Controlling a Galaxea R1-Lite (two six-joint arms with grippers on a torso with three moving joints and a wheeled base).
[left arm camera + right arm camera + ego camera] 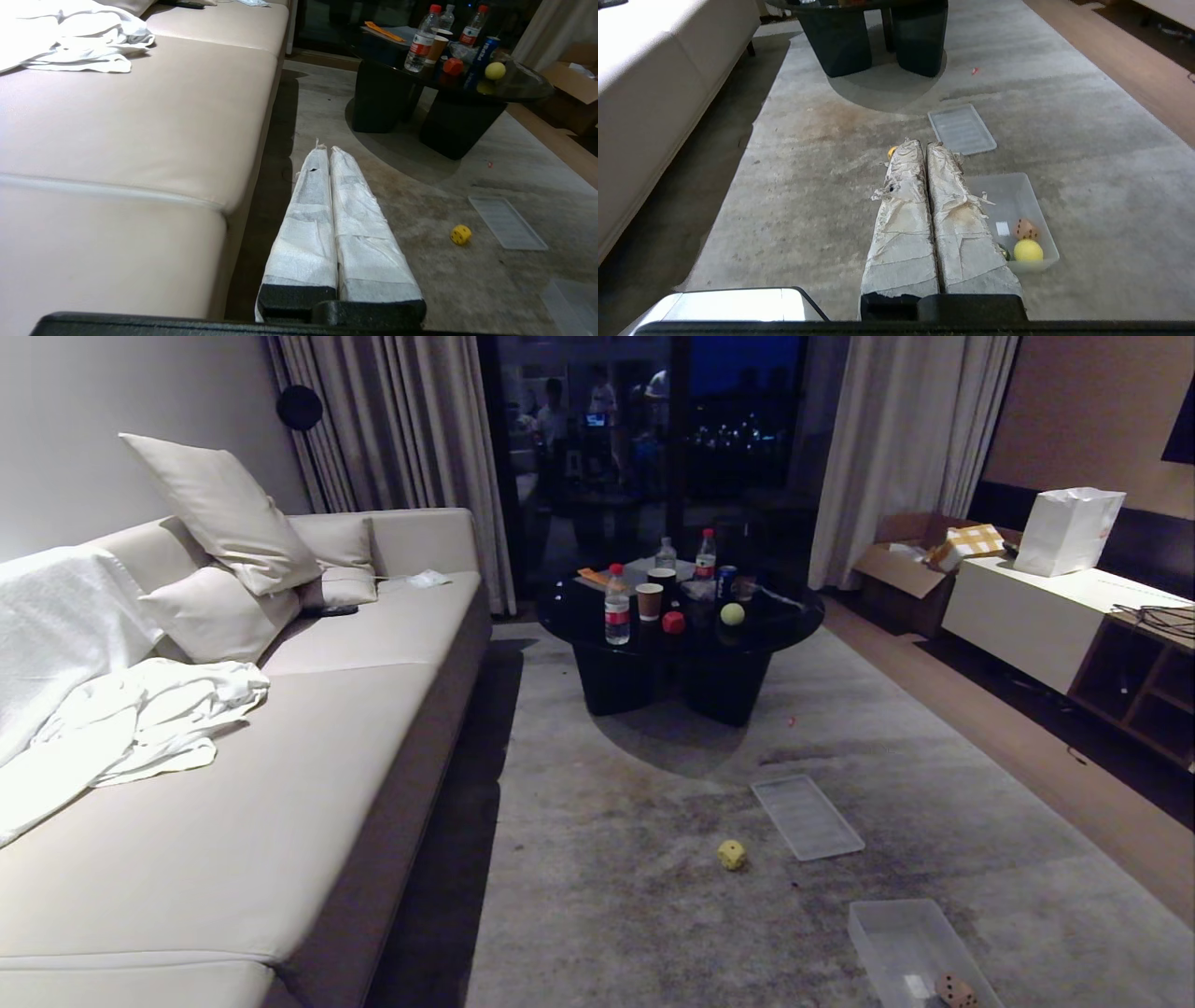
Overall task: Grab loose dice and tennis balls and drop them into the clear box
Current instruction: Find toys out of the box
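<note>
Clear box [896, 943] sits on the grey rug [653, 915], well short of the black coffee table [681, 616], which is your landmark here. Inside the box you have the brown die [1026, 228] and one tennis ball [1028, 250], touching or nearly so, at the box's end farthest from the table. A small white label shows on the box floor beside the die.

Yellow die [732, 855] lies loose on the rug, between the table and the box, off the box's sofa-ward side. The flat ribbed lid [807, 816] lies on the rug just beside that die, between the table and the box.

On the table top: red die [673, 623] and a second tennis ball [733, 614], near each other toward the table's near edge. Around them you see water bottles [616, 607], a paper cup [649, 601] and a blue can [726, 582].

Left gripper [326, 151]: wrapped fingers pressed together, nothing between them, held above the rug beside the sofa [280, 756], pointing toward the table.

Right gripper [923, 144]: wrapped fingers likewise closed on nothing, hanging above the rug just beside the box, tips toward the table. The yellow die peeks out behind its tips.

Neither arm appears in the head view.

White cloth [140, 719] lies bunched on the sofa seat, well apart from the table.
</note>
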